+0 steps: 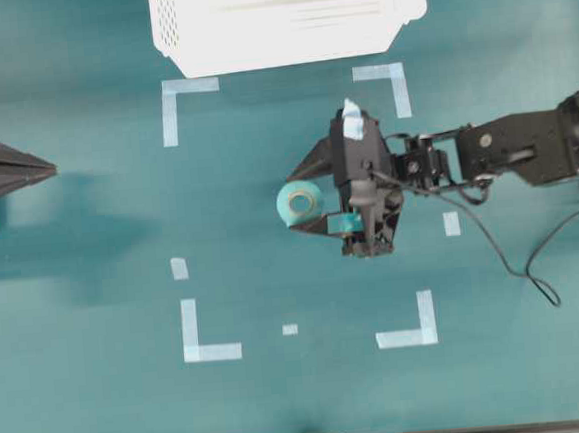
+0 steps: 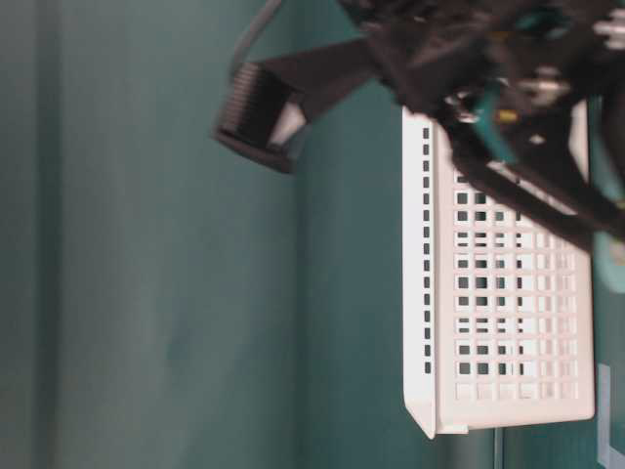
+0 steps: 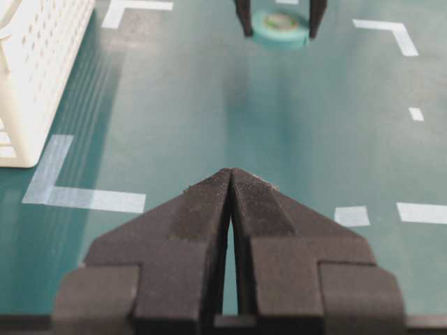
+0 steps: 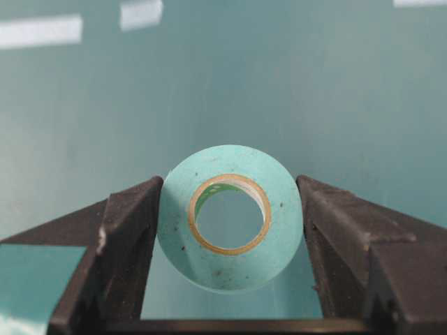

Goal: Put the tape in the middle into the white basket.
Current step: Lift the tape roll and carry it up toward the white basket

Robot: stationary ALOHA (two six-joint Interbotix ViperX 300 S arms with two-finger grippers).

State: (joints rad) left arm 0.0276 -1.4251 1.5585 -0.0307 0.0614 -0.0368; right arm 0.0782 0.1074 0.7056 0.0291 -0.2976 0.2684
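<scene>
My right gripper (image 4: 230, 223) pinches the tape (image 4: 230, 218) flat between its jaws, hole facing up, fingers pressed to opposite rims, while the white basket (image 1: 284, 16) lies off to one side of them and my left gripper (image 3: 230, 209), shut and empty, sits far off.

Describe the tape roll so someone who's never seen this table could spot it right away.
On the teal table, look inside the rectangle of pale corner marks below the white basket. The tape sits between the right gripper fingers: the only ring-shaped thing, teal with a tan core.
</scene>
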